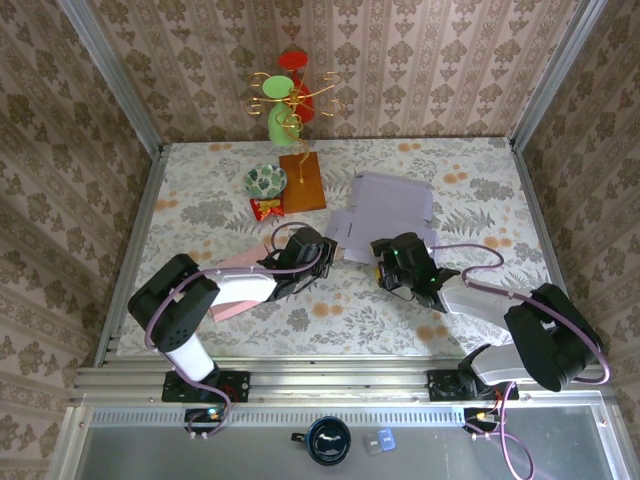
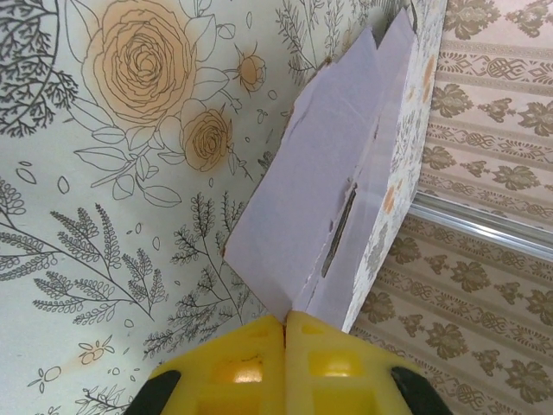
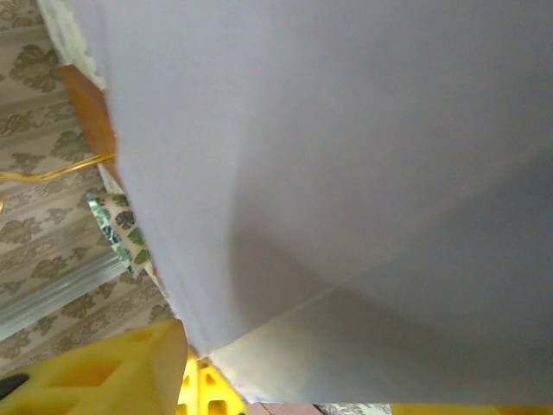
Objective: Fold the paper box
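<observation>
i am watching the flat lavender paper box (image 1: 388,212) lying unfolded near the middle of the floral-patterned surface (image 1: 480,180), with its panels spreading toward the far right and one flap reaching toward the left arm.

the yellow left fingers (image 2: 242,367) are pressing tight together with no gap. they are clamping the pointed near corner of the paper box between them. in the left wrist view the sheet is rising away from that pinch, showing a crease and a narrow slot along it. from above, the pinch is sitting at the box's near left edge.

the right fingers (image 3: 112,372) are sitting at the box's near edge, near the left arm's pinch but apart from it. in the right wrist view the lavender sheet is hanging close in front of the camera. one yellow finger is showing at the lower left below the paper's edge, and a thin yellow strip is running along the bottom right. the paper is lying across them, touching or very close, but i cannot tell whether they are gripping it or standing loose.

beyond the box, toward the far left, a brown wooden board (image 1: 303,182), a green-patterned round bowl (image 1: 265,180) and a red snack packet (image 1: 266,208) are sitting close together, the packet just beside the board. a green vase with a gold wire ornament (image 1: 280,125) is standing at the far edge. a pink flat sheet (image 1: 235,290) is lying under the left arm.
</observation>
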